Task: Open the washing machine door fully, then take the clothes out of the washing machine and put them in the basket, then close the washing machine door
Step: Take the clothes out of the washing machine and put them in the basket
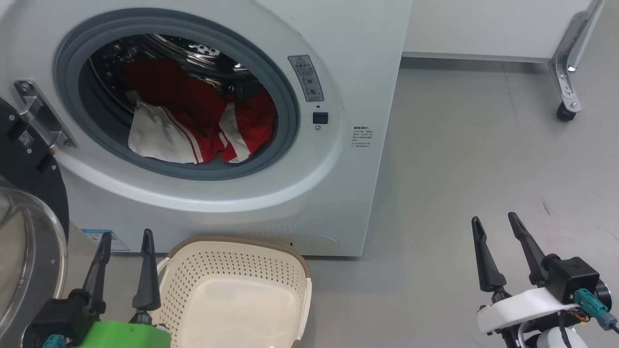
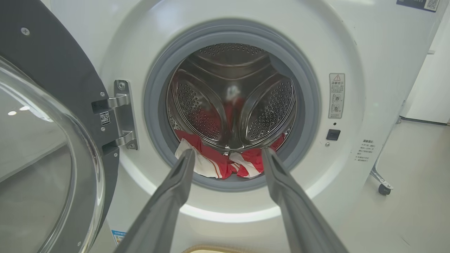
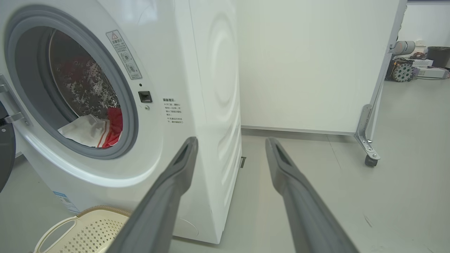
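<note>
The white washing machine (image 1: 338,193) stands with its door (image 1: 24,241) swung open to the left, black rim and clear glass bowl showing. Red and white clothes (image 1: 193,121) lie heaped in the steel drum, spilling onto the grey gasket (image 2: 218,165). An empty cream basket (image 1: 237,295) sits on the floor right below the opening. My left gripper (image 1: 125,239) is open at the lower left, beside the basket and short of the drum. Over bare floor to the right of the washer, my right gripper (image 1: 495,222) is open too. Neither holds anything.
A white wheeled board (image 1: 483,29) stands behind and to the right of the washer, its metal leg and castor (image 1: 566,111) on the grey floor. In the right wrist view, boxes and equipment (image 3: 418,66) sit far back at the right.
</note>
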You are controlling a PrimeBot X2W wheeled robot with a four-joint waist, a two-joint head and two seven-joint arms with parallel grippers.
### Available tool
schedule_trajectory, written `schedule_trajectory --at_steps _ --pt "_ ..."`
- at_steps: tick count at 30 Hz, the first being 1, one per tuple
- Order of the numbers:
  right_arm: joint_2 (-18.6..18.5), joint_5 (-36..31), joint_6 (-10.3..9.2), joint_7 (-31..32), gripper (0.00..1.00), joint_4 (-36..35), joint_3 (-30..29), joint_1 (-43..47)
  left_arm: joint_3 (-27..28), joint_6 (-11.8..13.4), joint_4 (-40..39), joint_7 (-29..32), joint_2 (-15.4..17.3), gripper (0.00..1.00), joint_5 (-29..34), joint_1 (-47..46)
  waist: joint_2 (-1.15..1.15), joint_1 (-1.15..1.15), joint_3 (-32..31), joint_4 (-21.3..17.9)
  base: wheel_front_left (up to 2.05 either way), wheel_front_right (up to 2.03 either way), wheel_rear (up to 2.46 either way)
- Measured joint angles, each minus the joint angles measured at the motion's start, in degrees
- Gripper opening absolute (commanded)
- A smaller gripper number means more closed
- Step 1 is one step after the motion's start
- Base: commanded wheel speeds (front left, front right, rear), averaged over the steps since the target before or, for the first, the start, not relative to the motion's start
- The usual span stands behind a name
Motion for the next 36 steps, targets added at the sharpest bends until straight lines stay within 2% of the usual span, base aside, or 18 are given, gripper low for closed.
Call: schedule_trajectory --at_steps 18,36 --pt "0.2 -0.1 0.01 0.0 1.00 0.2 -0.1 0.0 -0.4 0.0 0.0 0.0 -0.1 1.00 -1.0 0.8 0.00 0.00 -0.5 -0.1 0.84 -0.84 0.00" --pt "0.3 -0.4 0.07 0.0 1.00 0.2 0.0 0.0 -0.6 -0.1 0.4 0.0 -0.1 1.00 -1.5 0.9 0.00 0.00 -0.1 0.3 0.09 -0.09 0.00"
